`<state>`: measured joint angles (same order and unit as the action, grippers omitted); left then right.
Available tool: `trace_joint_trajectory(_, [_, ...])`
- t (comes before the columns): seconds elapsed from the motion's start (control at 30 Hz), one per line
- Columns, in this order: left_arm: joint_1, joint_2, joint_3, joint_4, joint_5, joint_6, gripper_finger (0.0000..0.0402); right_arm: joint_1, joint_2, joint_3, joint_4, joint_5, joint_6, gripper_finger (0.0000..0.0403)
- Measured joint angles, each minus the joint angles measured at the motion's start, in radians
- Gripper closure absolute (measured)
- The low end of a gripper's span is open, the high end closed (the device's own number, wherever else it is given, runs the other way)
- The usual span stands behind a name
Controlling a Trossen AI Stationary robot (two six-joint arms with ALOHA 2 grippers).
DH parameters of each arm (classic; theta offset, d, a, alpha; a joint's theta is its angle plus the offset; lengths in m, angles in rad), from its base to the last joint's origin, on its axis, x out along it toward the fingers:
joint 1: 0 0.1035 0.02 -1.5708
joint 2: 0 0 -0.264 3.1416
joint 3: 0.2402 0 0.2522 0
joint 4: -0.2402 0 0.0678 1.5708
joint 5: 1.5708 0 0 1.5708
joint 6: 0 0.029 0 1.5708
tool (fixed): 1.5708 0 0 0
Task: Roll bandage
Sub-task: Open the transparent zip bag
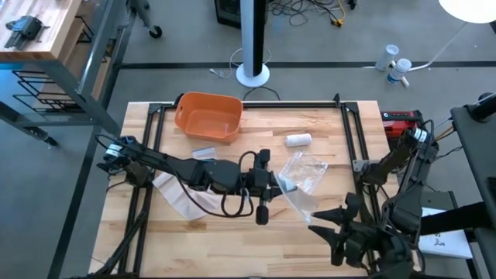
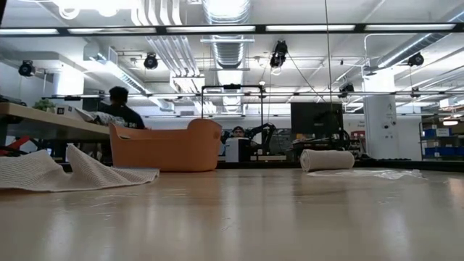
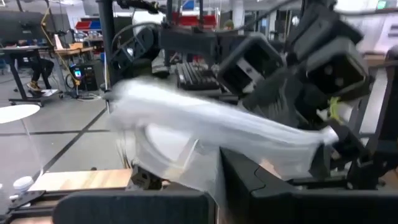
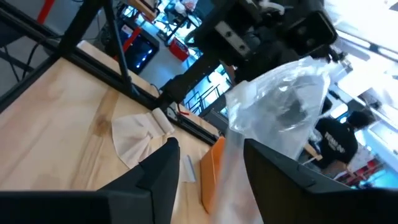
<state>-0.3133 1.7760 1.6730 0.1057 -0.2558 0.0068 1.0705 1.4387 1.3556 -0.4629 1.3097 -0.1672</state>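
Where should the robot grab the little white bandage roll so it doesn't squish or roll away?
Grab the bandage roll around its middle, coming straight down from above. It lies on its side on the table, a short cylinder, so jaws closing across its round sides should stop it rolling. Nothing touches it; the orange basket and plastic bag sit clear of it.

Your left hand sits over the middle of the counter, reaching in from its left side. Just to its right hangs a plastic bag, held by the hand. Beyond the bag, toward the far edge, the rolled bandage lies apart. Behind and left of the hand stands the tub. The unrolled bandage lies under the left arm. Your right hand waits near the counter's right front corner.
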Motion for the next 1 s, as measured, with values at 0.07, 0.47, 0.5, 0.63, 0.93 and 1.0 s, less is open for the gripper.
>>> trace_joint_trajectory(0.07, [0.000,0.003,0.000,-0.009,0.000,0.007,0.0401,-0.001,0.000,-0.001,-0.004,-0.001,0.009,0.0236])
trace_joint_trajectory(0.47, [-0.009,-0.013,0.000,-0.051,-0.008,0.011,0.0401,0.036,0.000,-0.002,-0.007,-0.054,0.038,0.0240])
trace_joint_trajectory(0.5, [-0.009,-0.012,0.000,-0.051,-0.008,0.011,0.0401,0.036,0.000,-0.002,-0.006,-0.053,0.040,0.0241])
trace_joint_trajectory(0.63, [-0.007,-0.012,0.000,-0.041,-0.008,0.011,0.0401,0.019,0.007,-0.013,-0.005,-0.053,0.047,0.0249])
trace_joint_trajectory(0.93, [-0.007,-0.011,0.000,-0.098,-0.133,0.038,0.0401,0.032,0.007,-0.010,-0.007,-0.051,-0.001,0.0275])
trace_joint_trajectory(1.0, [-0.005,-0.011,0.000,-0.099,-0.139,0.037,0.0401,0.031,0.006,-0.011,-0.007,-0.050,0.000,0.0282])
